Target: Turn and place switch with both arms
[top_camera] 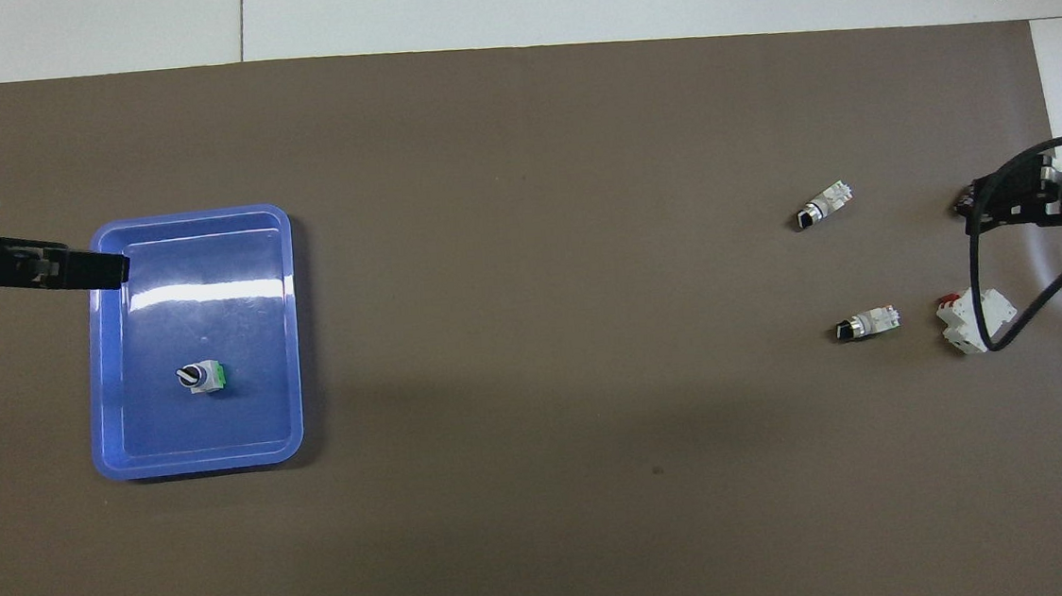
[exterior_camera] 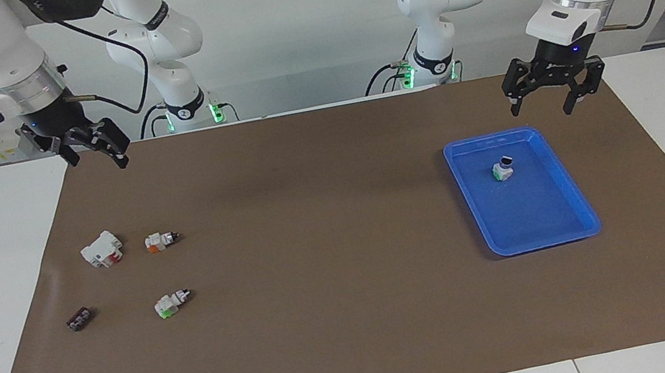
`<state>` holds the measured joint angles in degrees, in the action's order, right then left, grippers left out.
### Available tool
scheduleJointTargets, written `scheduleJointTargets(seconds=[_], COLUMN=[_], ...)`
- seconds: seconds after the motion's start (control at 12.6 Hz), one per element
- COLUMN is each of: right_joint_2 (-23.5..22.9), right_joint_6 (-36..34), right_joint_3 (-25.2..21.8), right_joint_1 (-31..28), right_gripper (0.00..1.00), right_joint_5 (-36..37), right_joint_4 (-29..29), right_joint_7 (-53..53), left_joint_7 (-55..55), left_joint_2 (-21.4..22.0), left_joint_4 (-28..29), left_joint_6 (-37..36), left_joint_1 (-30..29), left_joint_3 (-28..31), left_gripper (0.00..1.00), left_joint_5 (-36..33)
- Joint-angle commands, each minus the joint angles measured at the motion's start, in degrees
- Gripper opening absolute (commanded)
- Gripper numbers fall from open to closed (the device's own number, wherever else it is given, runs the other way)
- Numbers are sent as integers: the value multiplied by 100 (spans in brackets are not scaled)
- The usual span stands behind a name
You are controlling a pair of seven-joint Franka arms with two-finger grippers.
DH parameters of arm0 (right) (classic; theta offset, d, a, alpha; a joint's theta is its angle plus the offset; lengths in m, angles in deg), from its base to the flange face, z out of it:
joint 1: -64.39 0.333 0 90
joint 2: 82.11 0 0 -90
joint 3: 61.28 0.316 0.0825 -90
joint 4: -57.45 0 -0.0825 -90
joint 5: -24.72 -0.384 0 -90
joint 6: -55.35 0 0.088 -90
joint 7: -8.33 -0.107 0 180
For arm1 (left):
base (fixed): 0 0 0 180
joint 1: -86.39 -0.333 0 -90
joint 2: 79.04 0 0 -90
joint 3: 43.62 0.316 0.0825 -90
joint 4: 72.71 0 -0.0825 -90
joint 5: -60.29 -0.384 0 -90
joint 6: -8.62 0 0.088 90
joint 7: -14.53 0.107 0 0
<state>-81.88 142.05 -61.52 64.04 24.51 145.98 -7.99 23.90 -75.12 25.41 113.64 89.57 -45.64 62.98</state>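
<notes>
A white switch (exterior_camera: 502,169) with a light-green base stands upright in the blue tray (exterior_camera: 559,232), its black knob (top_camera: 187,373) on top. Nothing touches it. My left gripper (exterior_camera: 540,103) hangs open and empty in the air, over the brown mat beside the tray's rim at the left arm's end. A second green-ended switch (exterior_camera: 170,303) lies on its side on the mat at the right arm's end. My right gripper (exterior_camera: 98,158) is raised and open over the mat's edge at that end, holding nothing.
Near the lying switch are an orange-ended switch (exterior_camera: 161,240), a larger white block with red marks (exterior_camera: 102,249) and a small black part (exterior_camera: 79,319). The right arm's cable (top_camera: 1005,299) loops over the white block in the overhead view.
</notes>
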Motion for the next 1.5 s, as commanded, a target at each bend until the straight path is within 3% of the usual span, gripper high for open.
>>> scheduleJointTargets(seconds=[0.0,0.47,0.71,1.42], right_joint_2=[29,29,38,47], right_joint_6=[92,66,66,57], right_joint_3=[-47,-29,-21,-21], right_joint_1=[0,52,53,53], right_gripper=[100,100,100,100], right_joint_5=[-58,-137,-137,-137], right_joint_4=[67,76,76,76], right_joint_7=[225,182,182,182], left_joint_7=[-286,-427,-524,-550], left_joint_2=[-427,-612,-313,-217], left_joint_4=[-924,-1454,-971,-1032], left_joint_6=[-613,-1650,-1616,-1933], left_joint_1=[-62,-62,-53,-159], left_joint_3=[-27,-9,-9,26], left_gripper=[100,100,100,100], left_joint_5=[-41,-14,-119,-295])
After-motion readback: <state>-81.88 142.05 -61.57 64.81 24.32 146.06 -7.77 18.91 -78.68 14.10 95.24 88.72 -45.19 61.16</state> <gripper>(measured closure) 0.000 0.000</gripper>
